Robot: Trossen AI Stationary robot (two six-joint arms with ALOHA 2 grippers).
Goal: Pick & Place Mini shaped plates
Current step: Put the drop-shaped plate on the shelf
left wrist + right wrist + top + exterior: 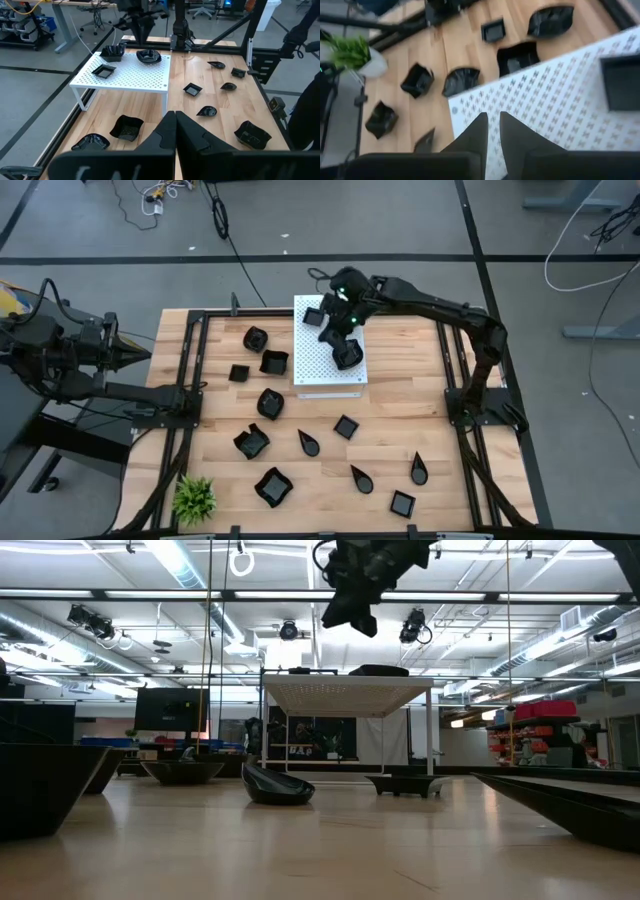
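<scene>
The right claw (345, 315) is being held above the white board (330, 372), its fingers nearly together on nothing. Three mini shaped plates (148, 56) are sitting there; the rest are scattered on the counter (385, 430), so one in clear space should be targeted. The left claw (140, 352) is being kept closed at the counter's edge.

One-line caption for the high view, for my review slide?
Right gripper hovers over the white perforated board carrying three mini black plates; a dozen more dot the wooden table; left arm waits off-table.
</scene>
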